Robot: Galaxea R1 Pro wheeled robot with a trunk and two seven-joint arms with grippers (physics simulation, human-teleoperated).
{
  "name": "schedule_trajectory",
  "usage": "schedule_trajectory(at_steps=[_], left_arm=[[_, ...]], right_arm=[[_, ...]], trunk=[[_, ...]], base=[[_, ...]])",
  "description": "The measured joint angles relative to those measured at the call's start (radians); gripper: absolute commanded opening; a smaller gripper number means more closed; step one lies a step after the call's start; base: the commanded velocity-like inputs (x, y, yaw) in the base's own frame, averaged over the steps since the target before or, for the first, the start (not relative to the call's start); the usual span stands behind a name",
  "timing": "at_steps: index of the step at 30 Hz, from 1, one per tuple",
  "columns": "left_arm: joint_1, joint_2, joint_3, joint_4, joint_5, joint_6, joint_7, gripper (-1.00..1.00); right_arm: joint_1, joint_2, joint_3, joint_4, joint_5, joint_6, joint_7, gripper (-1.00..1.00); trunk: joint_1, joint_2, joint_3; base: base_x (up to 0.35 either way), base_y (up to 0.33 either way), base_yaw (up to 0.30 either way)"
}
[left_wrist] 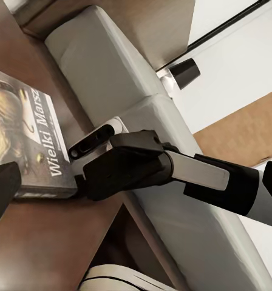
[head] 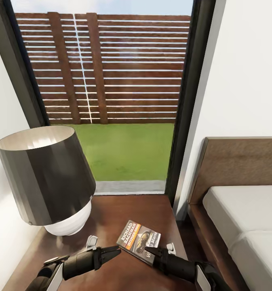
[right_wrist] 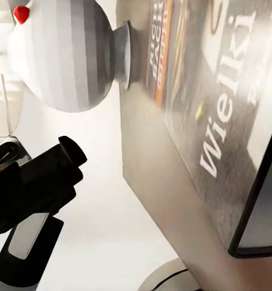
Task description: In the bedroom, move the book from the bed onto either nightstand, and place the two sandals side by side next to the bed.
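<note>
The book [head: 139,241] lies flat on the dark-brown nightstand [head: 111,210], its cover up with white "Richard Bachman" lettering and an orange band. My left gripper [head: 116,252] hovers just left of the book, open, and one of its fingers [left_wrist: 2,191] is by the cover [left_wrist: 27,133]. My right gripper [head: 157,252] is at the book's near right corner, open. One of its fingers [right_wrist: 260,200] stands over the cover [right_wrist: 215,103]. The bed [head: 245,218], with its light-grey mattress and brown headboard, is to the right. The two sandals are out of view.
A lamp [head: 47,173] with a dark shade and a white base fills the nightstand's left half. A tall dark-framed window [head: 123,81] behind shows a slatted fence and grass. A narrow gap separates the nightstand from the bed frame. Another lamp [left_wrist: 184,73] stands beyond the bed's far side.
</note>
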Motion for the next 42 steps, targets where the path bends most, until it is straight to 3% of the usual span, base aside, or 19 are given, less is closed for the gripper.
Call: schedule_trajectory(at_steps=[23,30,42], left_arm=[[0.000,0.000,0.001,0.003,0.002,0.000,0.002,1.00],[0.000,0.000,0.000,0.003,0.001,0.000,0.003,1.00],[0.000,0.000,0.000,0.003,0.000,0.000,0.003,1.00]], right_arm=[[0.000,0.000,0.000,0.000,0.000,0.000,0.000,1.00],[0.000,0.000,0.001,0.001,0.004,0.003,-0.002,1.00],[0.000,0.000,-0.001,0.000,0.004,0.001,0.003,1.00]], trunk=[[0.000,0.000,0.000],[-0.003,0.002,0.027],[-0.049,0.085,0.065]], base=[[-0.103,0.000,0.000],[-0.001,0.000,0.000],[0.000,0.000,0.000]])
